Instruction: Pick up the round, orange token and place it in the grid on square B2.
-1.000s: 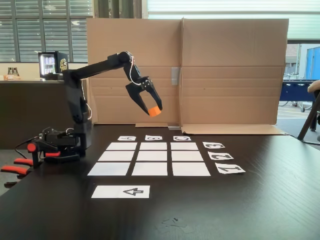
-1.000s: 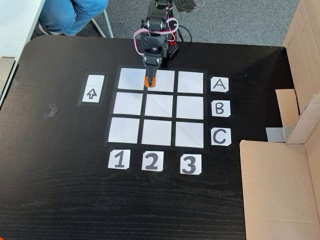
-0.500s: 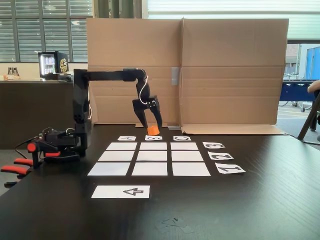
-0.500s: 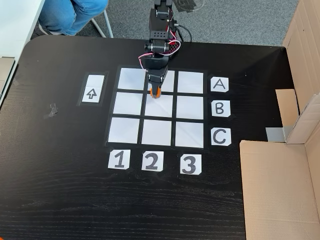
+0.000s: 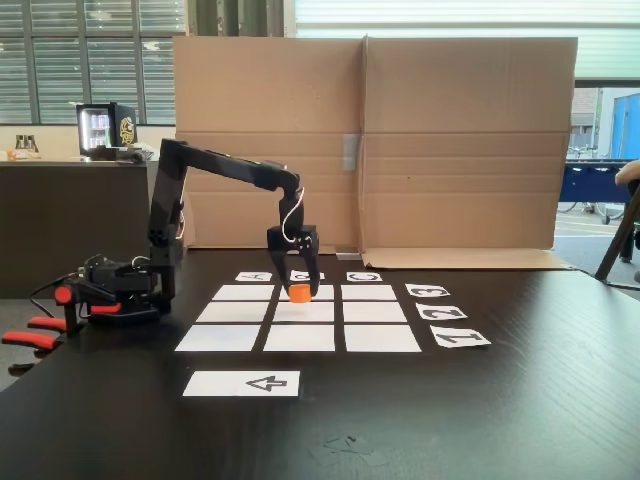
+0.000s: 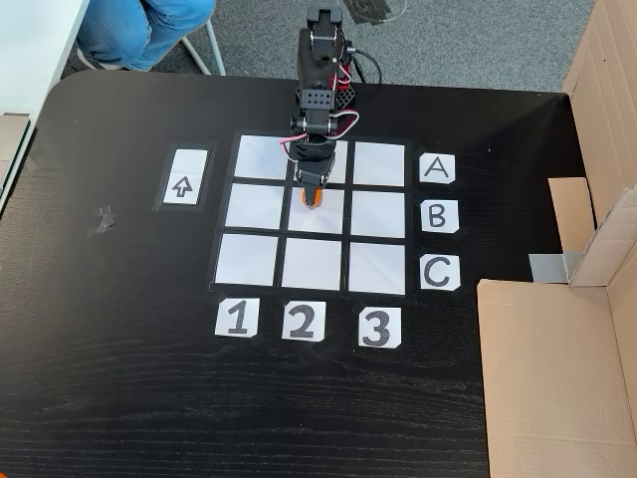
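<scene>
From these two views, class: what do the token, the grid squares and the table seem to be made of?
The token: probably plastic, with a uniform bright orange, smooth look. The grid squares: plain white paper, flat, thin and matt, with faint fold lines in the top-down fixed view. The table: dark wood or wood-effect laminate, with visible grain streaks; which one cannot be told.

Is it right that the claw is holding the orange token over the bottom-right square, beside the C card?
Not quite. The claw does hold the orange token, but over the middle square, in line with the B card, as the fixed view from above shows.
</scene>
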Available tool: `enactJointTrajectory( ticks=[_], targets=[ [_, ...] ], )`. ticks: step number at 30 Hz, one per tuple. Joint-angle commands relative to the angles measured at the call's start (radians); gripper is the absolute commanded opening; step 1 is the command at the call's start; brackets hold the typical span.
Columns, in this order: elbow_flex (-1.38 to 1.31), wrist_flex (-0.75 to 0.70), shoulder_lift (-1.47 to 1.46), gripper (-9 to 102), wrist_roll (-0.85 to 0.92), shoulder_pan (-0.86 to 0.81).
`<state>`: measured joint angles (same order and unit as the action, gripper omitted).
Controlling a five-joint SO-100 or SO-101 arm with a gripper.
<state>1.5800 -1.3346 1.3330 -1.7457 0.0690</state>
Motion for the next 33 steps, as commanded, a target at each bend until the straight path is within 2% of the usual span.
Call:
enactJointTrajectory(
  ticks=[1, 17, 19, 22, 23, 27, 33],
  targets=[
    [0.002, 0.012, -0.009, 0, -0.011, 0.003],
    [0.052, 0.071, -0.038, 1, -0.028, 0.009],
    [0.061, 0.072, -0.038, 10, -0.028, 0.009],
    [0.081, 0.091, -0.029, 42, -0.038, 0.011],
    [0.089, 0.094, -0.026, 48, -0.044, 0.011],
    [0.133, 0.130, 0.008, 61, -0.055, 0.012],
    [0.250, 0.176, 0.109, 69, -0.054, 0.021]
  ],
)
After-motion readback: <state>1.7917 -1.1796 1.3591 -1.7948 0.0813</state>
